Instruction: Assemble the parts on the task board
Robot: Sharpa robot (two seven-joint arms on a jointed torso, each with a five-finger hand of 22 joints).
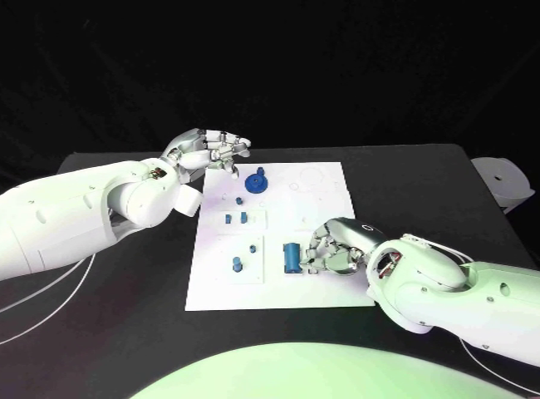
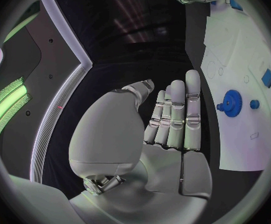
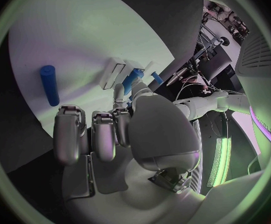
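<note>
Task board [image 1: 324, 291], a white plate, is laid in the middle of the black table [image 1: 438, 183]; the left hand [image 1: 207, 151] is held above the table just off the board's far left corner, its fingers extended, close together and holding nothing; the right hand [image 1: 327, 248] is lowered over the board's near right part, its fingers curled downward, and whether anything is gripped cannot be told; a blue gear [image 1: 258, 181] is seen near the board's far left edge; a blue cylinder [image 1: 292, 256] is laid just left of the right hand; smaller blue parts [image 1: 237, 265] are scattered along the board's left half.
</note>
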